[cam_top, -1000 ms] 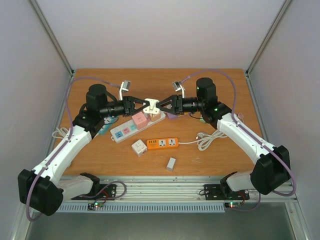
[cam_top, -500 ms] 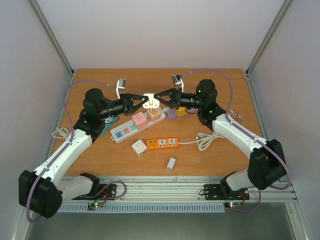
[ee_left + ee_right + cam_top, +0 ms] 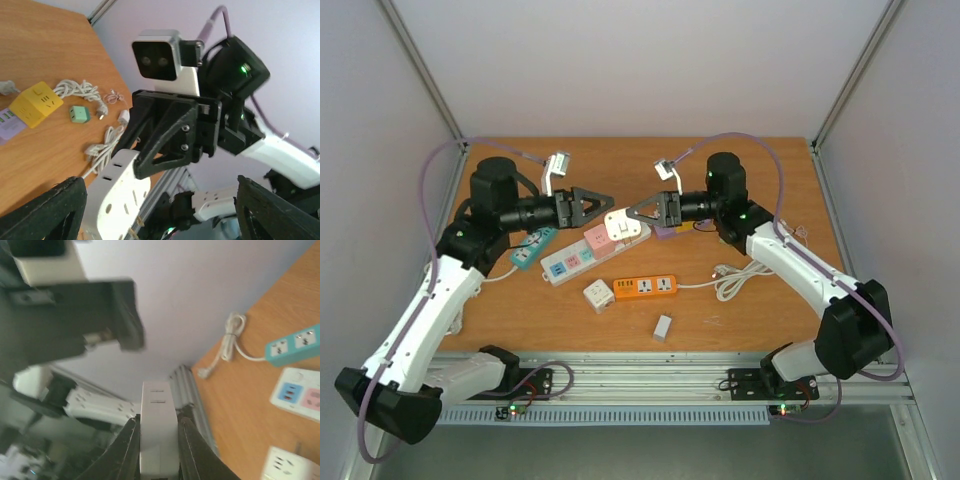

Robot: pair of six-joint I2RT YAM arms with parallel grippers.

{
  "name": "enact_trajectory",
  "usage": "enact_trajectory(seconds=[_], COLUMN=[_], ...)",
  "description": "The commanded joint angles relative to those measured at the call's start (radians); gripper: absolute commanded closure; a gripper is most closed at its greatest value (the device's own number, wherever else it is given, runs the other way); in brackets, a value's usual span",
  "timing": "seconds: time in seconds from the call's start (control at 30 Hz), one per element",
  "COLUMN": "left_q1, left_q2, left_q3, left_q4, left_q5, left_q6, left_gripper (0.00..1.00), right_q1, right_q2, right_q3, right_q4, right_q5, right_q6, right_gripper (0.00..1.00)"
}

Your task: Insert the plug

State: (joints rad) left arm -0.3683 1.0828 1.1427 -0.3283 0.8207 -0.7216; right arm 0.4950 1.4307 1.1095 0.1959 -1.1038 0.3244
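The right hand is clamped narrow on a white plug, its two fingers pressing the plug's flat sides. The plug hangs in the air above the middle of the counter, over the far end of a white power strip with pink and blue sockets. The side grip leaves the plug's end free; the left wrist view shows what look like small metal prongs at its lower edge, probably kept clear for pushing into a socket. Facing it, just beside but not touching, the left hand stands wide open and holds nothing, so the right hand alone carries the plug. Nearer the arms lie an orange strip and a teal strip, both unused. The plug is not yet in any socket.
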Motion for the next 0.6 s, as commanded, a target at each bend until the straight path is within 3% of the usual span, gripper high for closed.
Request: enact_trajectory(seconds=[0.0,0.17,0.3,0.57], left_q1=[-0.008,-0.022,-0.039,-0.185], left_q2=[-0.014,0.019,0.087,0.203], left_q3=[0.13,0.166,0.172,0.254], left_q4=[-0.409,-0.492,-0.515,-0.608], left_q5=[0.028,0.011,-0.047,-0.023], left_q6=[0.477,0.683,0.758,0.855], left_gripper=[0.18,0.19,0.23,0.26], right_q1=[0.007,0.007,0.007,0.008], right_q2=[-0.037,-0.012,0.008,0.088], right_q3=[0.083,0.225,0.308,0.447], right_q4=[-0.446,-0.745,-0.88,-1.061], right_q5=[-0.077,-0.033,-0.024,-0.04], right_q6=[-0.532,-0.845,-1.02,-1.169], right_gripper=[0.99,0.99,0.99,0.99])
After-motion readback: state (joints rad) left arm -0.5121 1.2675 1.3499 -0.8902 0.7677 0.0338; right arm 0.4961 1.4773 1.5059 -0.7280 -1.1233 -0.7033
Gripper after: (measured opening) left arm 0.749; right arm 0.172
